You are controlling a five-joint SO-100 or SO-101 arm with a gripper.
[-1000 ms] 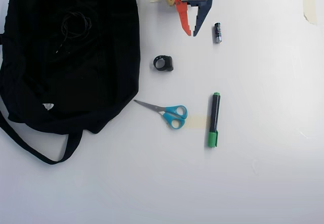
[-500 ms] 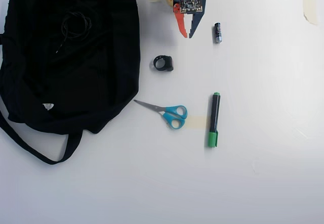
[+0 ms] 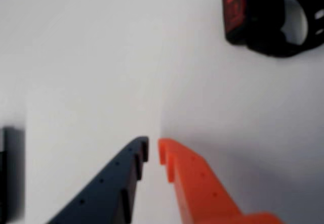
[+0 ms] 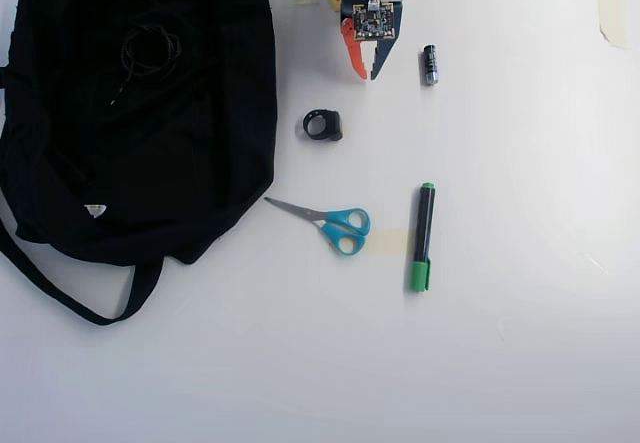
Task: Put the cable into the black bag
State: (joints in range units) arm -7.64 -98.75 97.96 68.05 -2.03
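Observation:
A thin black cable (image 4: 148,49) lies coiled inside the black bag (image 4: 200,163), which is spread open over the left of the table in the overhead view. My gripper (image 4: 368,75) is at the top centre, to the right of the bag and apart from it. Its orange and dark blue fingers are almost together with nothing between them. In the wrist view the gripper (image 3: 153,149) hangs over bare white table. The cable and the bag are out of the wrist view.
A small black ring-shaped thing (image 4: 323,125) lies just below the gripper and shows in the wrist view (image 3: 268,19). Blue-handled scissors (image 4: 335,225), a green marker (image 4: 423,235) and a small battery (image 4: 430,65) lie on the white table. A dark object (image 3: 10,173) sits at the wrist view's left edge.

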